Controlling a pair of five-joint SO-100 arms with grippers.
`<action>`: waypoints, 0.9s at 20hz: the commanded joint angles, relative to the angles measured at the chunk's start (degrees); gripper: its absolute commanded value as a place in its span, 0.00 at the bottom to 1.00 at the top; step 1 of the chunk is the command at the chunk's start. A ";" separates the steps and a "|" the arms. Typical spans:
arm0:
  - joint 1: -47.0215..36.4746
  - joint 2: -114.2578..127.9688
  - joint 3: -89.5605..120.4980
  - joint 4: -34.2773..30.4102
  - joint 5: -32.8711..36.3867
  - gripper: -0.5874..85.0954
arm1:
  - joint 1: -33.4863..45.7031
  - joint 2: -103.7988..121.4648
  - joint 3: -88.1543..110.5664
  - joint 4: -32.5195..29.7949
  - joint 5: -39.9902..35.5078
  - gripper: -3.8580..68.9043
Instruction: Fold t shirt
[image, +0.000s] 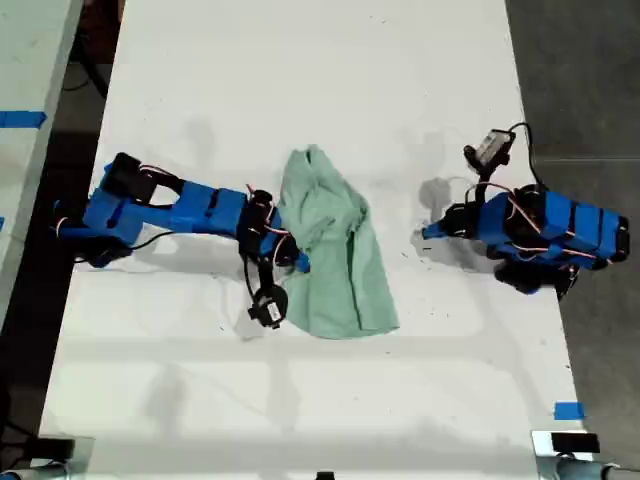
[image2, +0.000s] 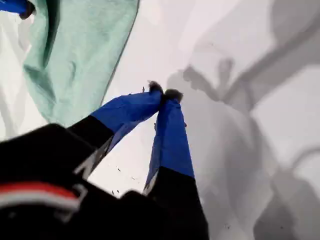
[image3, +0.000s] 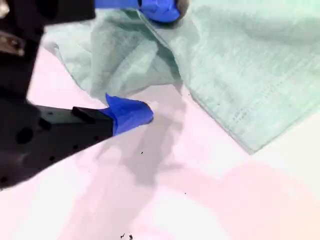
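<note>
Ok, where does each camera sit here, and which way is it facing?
Exterior view: overhead, looking straight down on the white table, the t shirt and both blue arms.
First wrist view: rides my first hand, looking along its shut fingers at bare table, with the shirt beyond.
Second wrist view: rides my second hand, looking along its open fingers at the shirt's edge.
Shared: all three views show the t shirt.

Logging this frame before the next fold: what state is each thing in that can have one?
pale mint-green cloth t shirt: crumpled and bunched, lying on the white table, not neatly folded.
my first end effector: shut, empty, over bare table beside the shirt.
my second end effector: open at the shirt's edge, one finger over the cloth, the other beside it.
</note>
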 joint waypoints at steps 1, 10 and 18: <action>8.61 42.71 38.58 -4.66 -8.53 0.12 | -0.53 0.00 1.58 0.18 -0.18 0.07; 16.08 42.19 37.62 -12.48 -6.86 0.26 | -0.70 -0.09 1.58 0.26 -0.09 0.07; 23.82 24.43 32.17 -19.07 -23.20 0.32 | -0.79 -0.09 1.58 0.26 0.09 0.07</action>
